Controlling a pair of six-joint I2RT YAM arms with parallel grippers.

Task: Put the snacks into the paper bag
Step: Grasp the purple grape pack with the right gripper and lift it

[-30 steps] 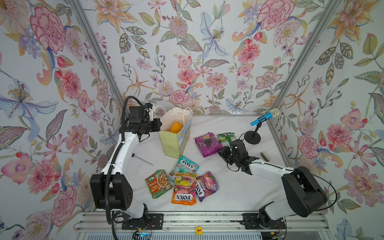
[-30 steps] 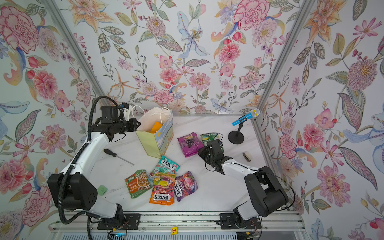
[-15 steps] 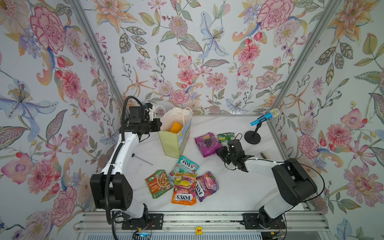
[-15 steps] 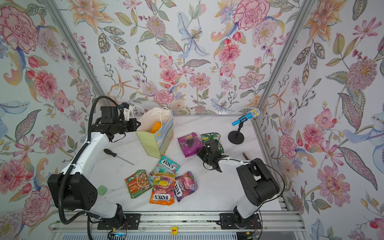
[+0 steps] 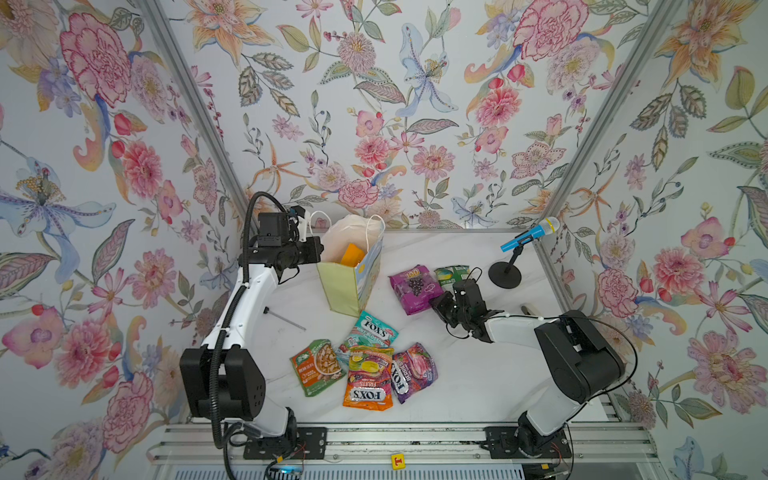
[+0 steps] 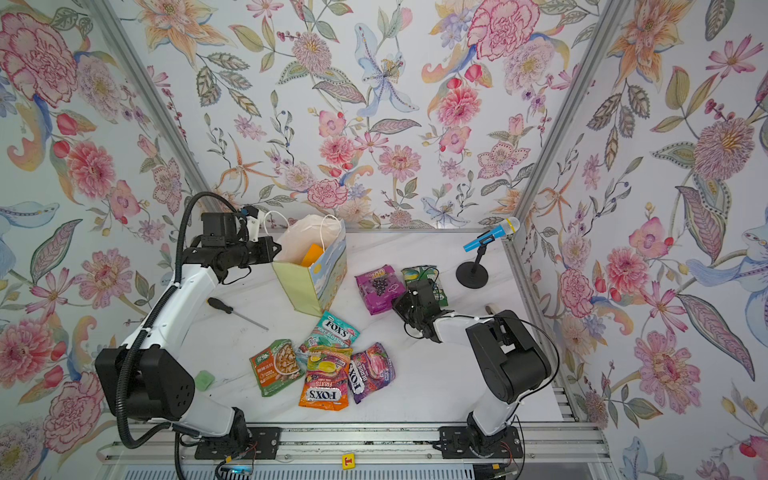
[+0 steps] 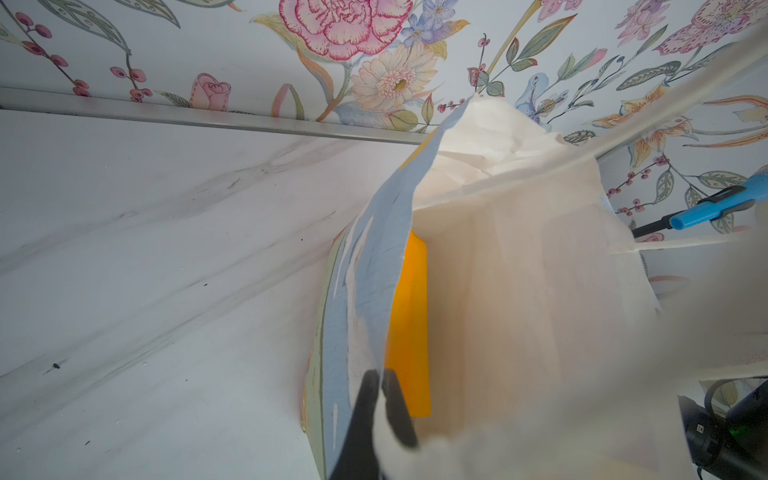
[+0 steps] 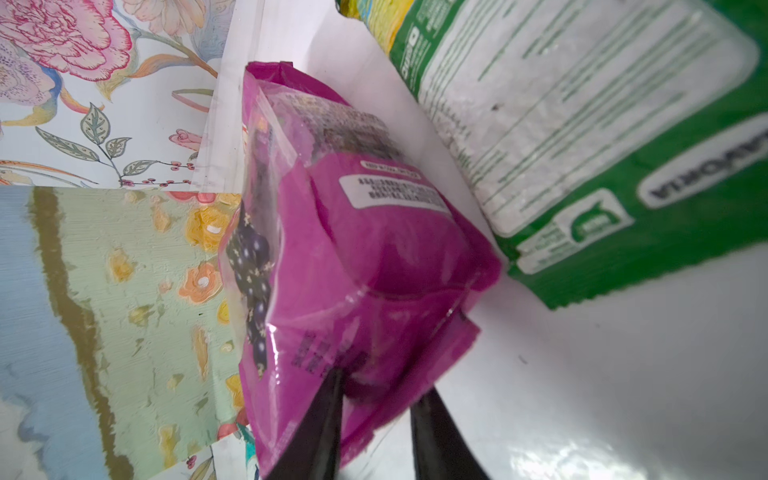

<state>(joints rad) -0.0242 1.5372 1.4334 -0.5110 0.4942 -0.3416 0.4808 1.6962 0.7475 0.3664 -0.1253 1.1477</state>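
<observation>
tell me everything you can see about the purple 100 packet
The purple "100" packet is a glossy, puffy magenta plastic pouch with dark grapes printed on its upward face and a white label on the end facing the right gripper. It lies on the white table between the paper bag and a green packet. The gripper's fingers straddle that end; whether they already pinch it is unclear.

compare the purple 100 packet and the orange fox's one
The purple 100 packet lies beside the green packet, the right gripper straddling its edge; the orange FOX'S packet sits untouched in the cluster, overlapping the teal packet. The purple one's print reads upright in both top views, the orange one's upside down. Both lie outside the paper bag.
</observation>
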